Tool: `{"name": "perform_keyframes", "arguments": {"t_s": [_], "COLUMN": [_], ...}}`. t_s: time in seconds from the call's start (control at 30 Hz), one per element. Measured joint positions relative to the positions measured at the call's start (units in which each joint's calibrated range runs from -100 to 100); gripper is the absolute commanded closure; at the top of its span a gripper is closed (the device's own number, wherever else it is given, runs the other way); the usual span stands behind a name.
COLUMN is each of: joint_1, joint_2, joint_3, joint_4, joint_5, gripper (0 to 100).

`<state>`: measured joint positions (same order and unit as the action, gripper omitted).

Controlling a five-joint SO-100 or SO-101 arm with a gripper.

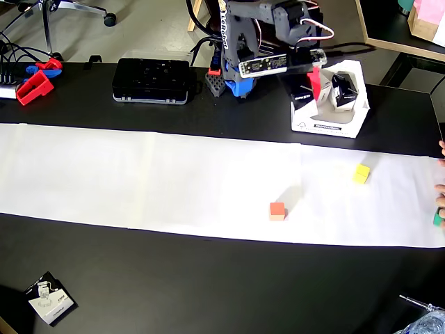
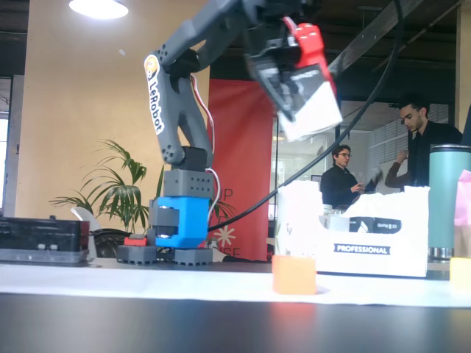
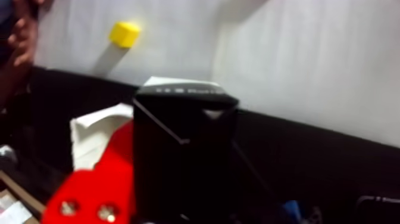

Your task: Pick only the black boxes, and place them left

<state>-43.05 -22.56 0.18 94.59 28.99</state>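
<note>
- Black box [image 2: 305, 92], held item: clamped between the red [image 2: 309, 40] and dark fingers of the gripper [image 2: 298, 81]; raised clear of the table above the white carton's [image 2: 368, 254] left end in the fixed view; long axis tilted, white lower end toward 5 o'clock.
- Same box in the wrist view [image 3: 181, 155]: fills the centre, black face forward, printed top edge at 12 o'clock, red finger [image 3: 98, 190] at 8 o'clock.
- Overhead view: gripper [image 1: 309, 83] at 1 o'clock of the frame, over the carton's [image 1: 334, 126] left half; another black box [image 1: 344, 90] lies inside the carton, at 3 o'clock of the gripper.
- White paper strip [image 1: 139, 177]: spans the table from 9 to 3 o'clock; its left half is bare; orange cube [image 1: 278, 211] near centre; yellow cube [image 1: 361, 173] at 2 o'clock of the orange one, well apart.
- Flat black device [image 1: 153, 80]: at 11 o'clock, on the black table [image 1: 208, 278] behind the strip; arm base [image 1: 233, 80] just right of it.
</note>
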Motion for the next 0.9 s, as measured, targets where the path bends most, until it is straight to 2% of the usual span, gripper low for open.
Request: {"name": "perform_keyframes", "arguments": {"t_s": [0.2,0.37,0.73,0.83,0.9], "joint_1": [-14.4,-21.0,-28.6,-29.4,-29.4], "joint_2": [0.0,4.3,24.4,29.0,30.7], "joint_3": [-0.8,-2.7,-13.2,-13.8,-13.8], "joint_4": [2.5,3.9,3.8,3.5,3.5], "joint_5": [-6.2,-10.3,-11.4,-11.4,-11.4], "gripper": [90,90,90,84,76]}}
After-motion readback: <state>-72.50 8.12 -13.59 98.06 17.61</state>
